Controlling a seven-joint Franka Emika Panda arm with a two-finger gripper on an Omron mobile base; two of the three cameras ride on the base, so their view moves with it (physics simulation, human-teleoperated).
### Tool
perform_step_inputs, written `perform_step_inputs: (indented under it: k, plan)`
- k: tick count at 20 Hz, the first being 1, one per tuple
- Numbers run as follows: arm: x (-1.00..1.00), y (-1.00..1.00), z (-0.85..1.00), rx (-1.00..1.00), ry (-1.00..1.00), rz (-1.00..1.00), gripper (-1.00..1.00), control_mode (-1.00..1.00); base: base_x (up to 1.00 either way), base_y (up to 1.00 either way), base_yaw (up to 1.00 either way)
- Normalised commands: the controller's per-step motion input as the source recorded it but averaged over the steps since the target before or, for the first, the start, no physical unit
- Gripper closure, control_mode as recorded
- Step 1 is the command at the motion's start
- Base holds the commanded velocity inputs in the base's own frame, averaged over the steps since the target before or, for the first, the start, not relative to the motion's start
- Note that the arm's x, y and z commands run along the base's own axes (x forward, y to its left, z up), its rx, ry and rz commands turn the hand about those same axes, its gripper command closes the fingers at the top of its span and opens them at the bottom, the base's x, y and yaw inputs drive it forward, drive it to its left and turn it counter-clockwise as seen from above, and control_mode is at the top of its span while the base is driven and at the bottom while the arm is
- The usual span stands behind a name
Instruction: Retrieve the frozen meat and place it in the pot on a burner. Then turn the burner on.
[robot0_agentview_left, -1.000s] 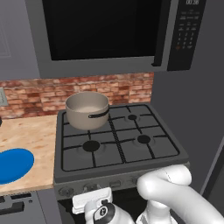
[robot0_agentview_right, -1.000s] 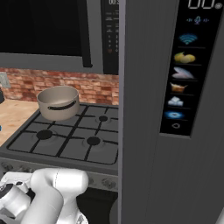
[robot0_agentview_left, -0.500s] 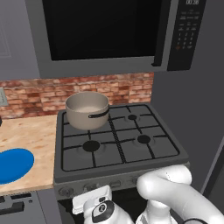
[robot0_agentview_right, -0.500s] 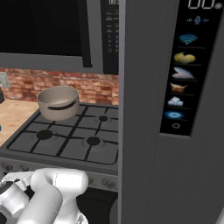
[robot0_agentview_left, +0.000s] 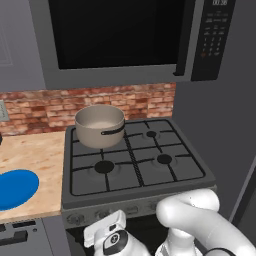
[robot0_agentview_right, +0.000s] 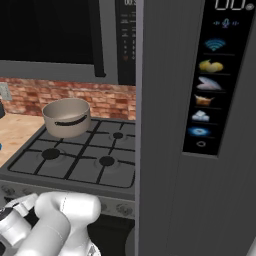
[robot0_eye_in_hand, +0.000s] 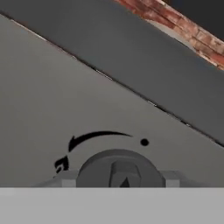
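A beige-grey pot (robot0_agentview_left: 100, 124) with a dark side handle sits on the back left burner of a black gas stove (robot0_agentview_left: 135, 165), against a red brick wall. The hand camera is pressed close to the stove's front panel, looking at a round grey burner knob (robot0_eye_in_hand: 119, 169) with a curved arrow and flame mark beside it. The gripper's fingertips cannot be made out, so whether they are spread or pressed together cannot be told. The likely risk is turning a knob that feeds another burner, leaving the pot cold, or fingers slipping off the knob's ridge. From this angle the pot's inside looks pale and bare; the small frozen meat cannot be made out, so it is unclear whether it is inside. A blue plate (robot0_agentview_left: 15, 188) lies on the wooden counter (robot0_agentview_left: 35, 155) left of the stove.
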Motion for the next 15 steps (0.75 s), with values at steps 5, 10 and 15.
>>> perform_step_inputs:
  k: [5, 10, 15]
  plan:
    - [0.00, 0.00, -0.14, -0.28, 0.00, 0.00, 1.00, -1.00, 0.00, 0.00, 0.00]
    - [0.00, 0.00, -0.13, -0.27, 0.01, 0.00, 1.00, -1.00, 0.00, 0.00, 0.00]
    - [0.04, -0.01, -0.01, -0.26, 0.07, 0.00, 1.00, -1.00, 0.00, 0.00, 0.00]
